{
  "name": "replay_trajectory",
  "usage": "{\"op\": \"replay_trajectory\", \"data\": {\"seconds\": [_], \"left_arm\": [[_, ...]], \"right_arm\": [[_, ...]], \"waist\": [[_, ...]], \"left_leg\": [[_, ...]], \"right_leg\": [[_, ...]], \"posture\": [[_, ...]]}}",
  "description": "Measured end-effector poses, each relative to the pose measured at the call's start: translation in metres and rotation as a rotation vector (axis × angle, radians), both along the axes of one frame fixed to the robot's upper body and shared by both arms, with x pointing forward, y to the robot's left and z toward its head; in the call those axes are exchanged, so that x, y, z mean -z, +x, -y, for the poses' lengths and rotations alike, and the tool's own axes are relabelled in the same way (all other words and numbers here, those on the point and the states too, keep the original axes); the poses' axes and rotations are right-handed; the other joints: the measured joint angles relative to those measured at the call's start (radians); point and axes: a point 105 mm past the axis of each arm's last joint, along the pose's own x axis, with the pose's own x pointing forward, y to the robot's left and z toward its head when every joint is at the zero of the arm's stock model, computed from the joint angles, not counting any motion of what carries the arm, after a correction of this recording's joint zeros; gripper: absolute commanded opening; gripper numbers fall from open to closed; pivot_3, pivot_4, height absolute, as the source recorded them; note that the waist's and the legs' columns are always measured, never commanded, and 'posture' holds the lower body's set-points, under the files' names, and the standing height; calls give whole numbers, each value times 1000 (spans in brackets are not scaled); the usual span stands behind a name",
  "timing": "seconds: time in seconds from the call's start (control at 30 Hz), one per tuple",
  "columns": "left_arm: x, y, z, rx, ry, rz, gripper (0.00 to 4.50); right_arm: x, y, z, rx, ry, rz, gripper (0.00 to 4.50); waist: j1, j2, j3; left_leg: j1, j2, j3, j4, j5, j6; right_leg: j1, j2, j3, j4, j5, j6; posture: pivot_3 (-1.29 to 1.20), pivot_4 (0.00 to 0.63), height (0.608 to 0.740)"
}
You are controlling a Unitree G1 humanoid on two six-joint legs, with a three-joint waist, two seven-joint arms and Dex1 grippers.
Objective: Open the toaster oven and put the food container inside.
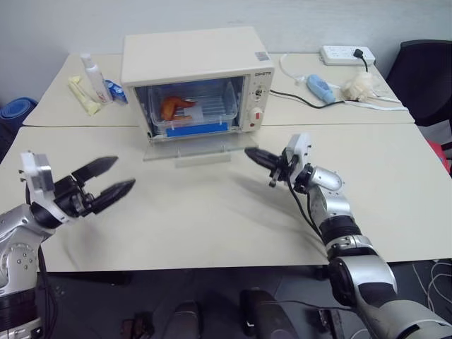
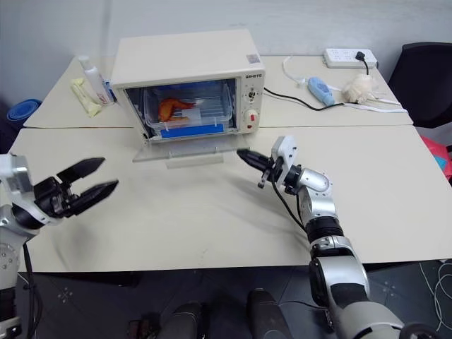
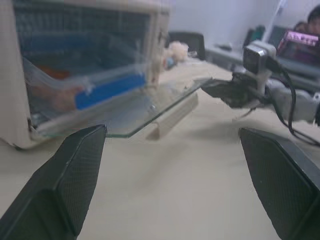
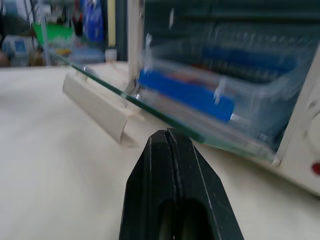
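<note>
Food container [image 1: 189,109] inside toaster oven [image 1: 194,78] (door down); left end effector [image 1: 113,179] wide, right end effector [image 1: 253,153] pinched, empty.

One toaster oven [image 1: 191,63], one food container [image 1: 191,107], two grippers.

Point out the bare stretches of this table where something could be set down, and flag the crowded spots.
Bare: the near table between the left hand, open, and the right hand, shut; also right of the right hand. Crowded: in front of the toaster oven, where its lowered door lies; behind the oven, bottles left and power strip right.
</note>
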Motion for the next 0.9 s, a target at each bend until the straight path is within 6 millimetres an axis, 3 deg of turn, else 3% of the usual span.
{"op": "replay_trajectory", "data": {"seconds": [0.17, 0.27, 0.4, 0.47, 0.67, 0.77, 0.9], "left_arm": [[-31, 14, -8, -94, -117, 96, 4482], [-37, 16, -12, -124, -141, 106, 4482], [-22, 18, -13, -165, -59, 68, 4482], [-5, 16, -14, -186, 27, 26, 4500], [51, -8, -23, -151, 319, -119, 4500], [77, -21, -30, -124, 390, -185, 4500], [80, -20, -26, -116, 462, -139, 4500]], "right_arm": [[-89, 10, 6, 37, 306, 102, 0], [-101, 9, 14, 41, 368, 101, 0], [-68, 2, 21, 29, 241, 39, 0], [-45, -11, 28, 0, 108, 20, 367], [23, -68, 56, -120, -332, 1, 2172], [45, -86, 69, -153, -433, -21, 3190], [59, -98, 84, -180, -501, -52, 4485]], "waist": [[-1, 0, 0], [0, -1, 0], [1, -1, 0], [4, -1, 0], [17, 0, 0], [26, 0, 0], [46, 0, 0]], "left_leg": [[0, 0, -1, -1, 0, -1], [0, 0, -1, -1, -1, 0], [-1, -1, -1, -1, -1, 0], [-2, -1, -1, -1, -1, 1], [0, 0, 1, -2, -2, 2], [1, 0, 1, -2, -3, 6], [6, 0, 1, -2, -3, 6]], "right_leg": [[-1, 0, -1, 1, 0, 0], [0, 0, -1, 0, 0, 0], [-1, -1, 0, -2, 0, 0], [-1, -1, 0, -3, 0, 0], [0, 0, 1, -7, 0, 0], [1, 0, 1, -7, 0, 0], [5, -1, 1, -8, 0, 0]], "posture": [[0, 150, 740], [0, 150, 740], [0, 150, 740], [0, 150, 740], [0, 150, 740], [0, 150, 740], [0, 150, 740]]}}
